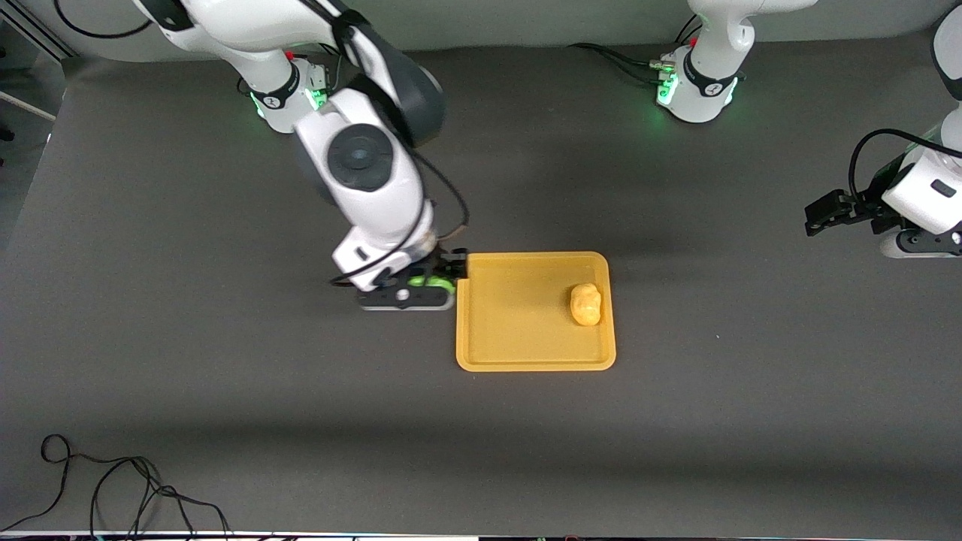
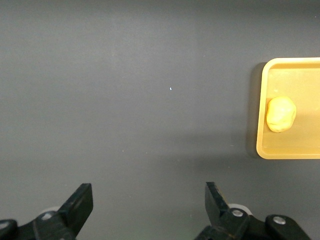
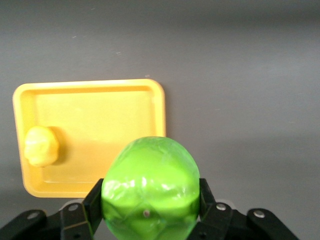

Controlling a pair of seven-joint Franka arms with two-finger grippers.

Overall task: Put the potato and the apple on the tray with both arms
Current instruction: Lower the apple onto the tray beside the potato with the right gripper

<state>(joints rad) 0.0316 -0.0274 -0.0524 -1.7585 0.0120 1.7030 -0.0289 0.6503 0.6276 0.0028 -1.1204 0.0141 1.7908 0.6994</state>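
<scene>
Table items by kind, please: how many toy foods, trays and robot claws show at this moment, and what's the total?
Toy foods: 2, the potato lying on the tray and the green apple shut in the right claw beside the tray.
Trays: 1, the orange-yellow tray.
Claws: 2, the right one plus the open, empty left claw, waiting at the left arm's end of the table.
Total: 5.

Your front camera looks down from high across the table at the flat orange-yellow plastic tray (image 1: 526,353). Each wrist camera looks down past its own fingers; all three views share that tray (image 2: 265,145) (image 3: 90,90).
</scene>
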